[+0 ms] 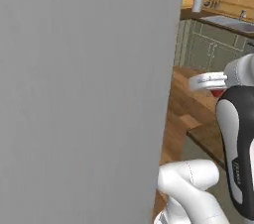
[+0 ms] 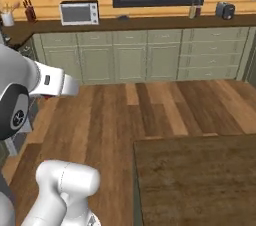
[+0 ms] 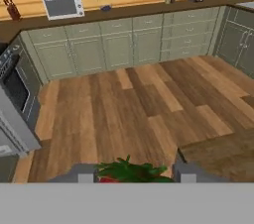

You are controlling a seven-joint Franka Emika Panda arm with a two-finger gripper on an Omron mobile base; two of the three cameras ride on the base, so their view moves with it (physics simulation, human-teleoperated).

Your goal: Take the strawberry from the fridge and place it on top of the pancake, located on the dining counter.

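My gripper is shut on the strawberry, whose green leaves and red top show between the two grey fingertips at the bottom of the hand view. In the left base view a red bit of the strawberry peeks out under the white hand. The light grey fridge door fills the left of that view. The dining counter is a dark brown wooden top at the lower right, and its corner lies just right of the gripper. The pancake is out of view.
Wood floor stretches ahead to grey-green cabinets. On their counter stand a microwave, a toaster and a knife block. A stove is at the left, and a sink with a paper roll is at the right.
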